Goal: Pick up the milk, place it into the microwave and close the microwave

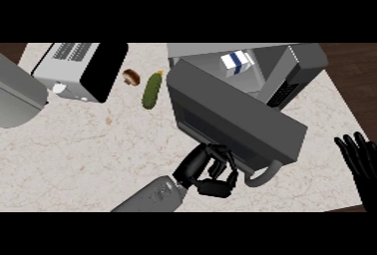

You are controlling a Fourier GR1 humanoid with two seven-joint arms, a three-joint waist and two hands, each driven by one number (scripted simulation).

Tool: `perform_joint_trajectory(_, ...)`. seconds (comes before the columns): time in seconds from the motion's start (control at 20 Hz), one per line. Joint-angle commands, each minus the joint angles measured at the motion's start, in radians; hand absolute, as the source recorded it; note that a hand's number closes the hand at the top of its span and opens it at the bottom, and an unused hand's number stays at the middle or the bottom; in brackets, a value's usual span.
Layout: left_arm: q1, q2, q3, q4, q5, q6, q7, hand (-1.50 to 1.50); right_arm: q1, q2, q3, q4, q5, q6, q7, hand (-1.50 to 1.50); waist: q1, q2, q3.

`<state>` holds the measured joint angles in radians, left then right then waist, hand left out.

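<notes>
The counter [88, 149] carries the microwave [294, 69] at the far right; its door [228, 117] swings out wide toward the near side, its handle [264, 175] at the near edge; the milk [236, 62] already lies inside the cavity, far back, so the step in hand appears to be closing the door.

To do that well, I judge the left hand [210, 172], which sits just beside the door's near edge with its fingers curled, holding nothing that I can make out, should press on the door's outer face near the handle end, farthest from the hinge, and sweep it in an arc toward the far right until it meets the body; pushing near the hinge would turn it poorly; a hand caught behind the handle could drag the door back open; whether the fingers touch the door now I cannot tell.

The milk looks to be lying on its side, its long axis running left to right, its top toward the right; its blue band faces the opening; it seems well inside, clear of the door's path.

The right hand [359, 154] rests at the right edge, fingers straight and up, empty.

Smaller things lie apart from the work: a toaster [77, 69] at the far left, a cucumber [152, 90] and a mushroom [132, 77] between it and the door.
</notes>
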<state>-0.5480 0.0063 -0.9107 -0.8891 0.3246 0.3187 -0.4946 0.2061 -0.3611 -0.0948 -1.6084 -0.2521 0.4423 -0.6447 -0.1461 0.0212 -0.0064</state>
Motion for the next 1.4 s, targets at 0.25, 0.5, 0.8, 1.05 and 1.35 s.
perform_joint_trajectory(0.25,-0.105,-0.006,-0.009,-0.035,0.193,0.175,-0.015,1.5,-0.009,-0.069,0.008,-0.107,-0.058,0.067,0.082,-1.5,-0.062,0.007,-0.002)
perform_joint_trajectory(0.5,-0.137,-0.006,0.008,-0.037,0.282,0.286,-0.039,1.5,-0.054,-0.112,-0.027,-0.117,-0.066,0.065,0.107,-1.5,-0.072,0.015,-0.001)
perform_joint_trajectory(0.8,-0.228,-0.006,0.023,0.012,0.369,0.346,-0.002,-1.5,-0.107,-0.161,-0.079,-0.133,-0.11,0.077,0.127,-1.5,-0.112,0.026,0.001)
perform_joint_trajectory(1.05,-0.257,-0.006,0.056,0.048,0.437,0.401,0.022,-1.5,-0.181,-0.262,-0.176,-0.19,0.056,-0.025,0.107,1.5,-0.138,0.03,-0.003)
perform_joint_trajectory(1.35,-0.319,-0.006,0.109,0.069,0.515,0.437,-0.021,-1.5,-0.222,-0.285,-0.199,-0.179,0.105,-0.056,0.089,1.5,-0.147,0.051,0.001)
